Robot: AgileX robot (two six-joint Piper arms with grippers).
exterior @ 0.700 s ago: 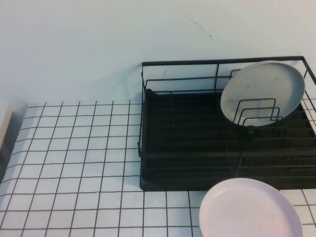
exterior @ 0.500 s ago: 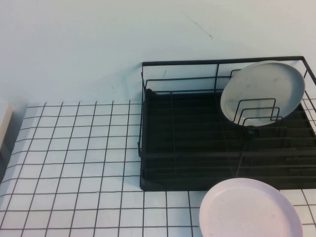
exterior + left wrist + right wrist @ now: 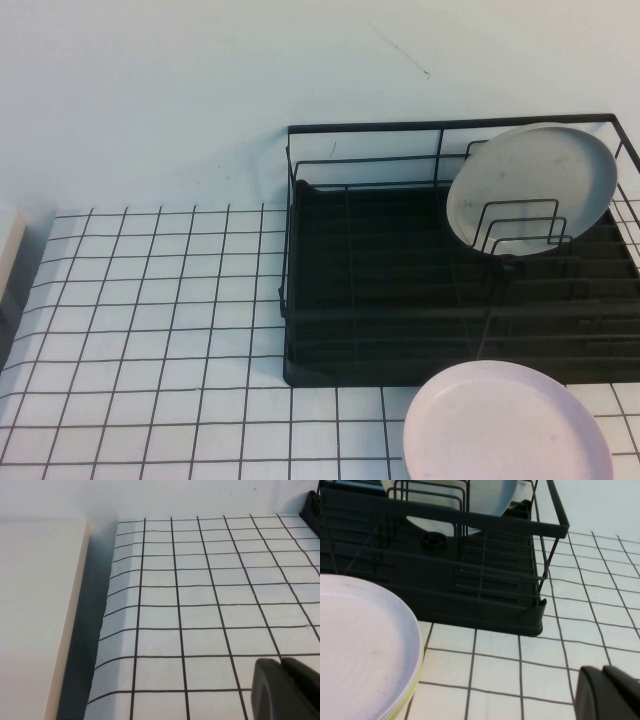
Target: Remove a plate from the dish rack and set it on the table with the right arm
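The pale grey-white plate (image 3: 530, 188) stands on edge between the upright wire dividers at the back right of the black dish rack (image 3: 400, 300); its lower part also shows in the right wrist view (image 3: 485, 500). The rack (image 3: 445, 575) sits on the white gridded table (image 3: 150, 330). Neither arm shows in the high view. My right gripper (image 3: 602, 672) is shut and empty, low over the table in front of the rack's corner. My left gripper (image 3: 280, 662) is shut and empty over the table's left part (image 3: 200, 605).
A pale pink-lilac plate (image 3: 505, 425) lies on the table in front of the rack, stacked on another plate in the right wrist view (image 3: 360, 645). A cream board (image 3: 35, 615) borders the table's left edge, with a gap between.
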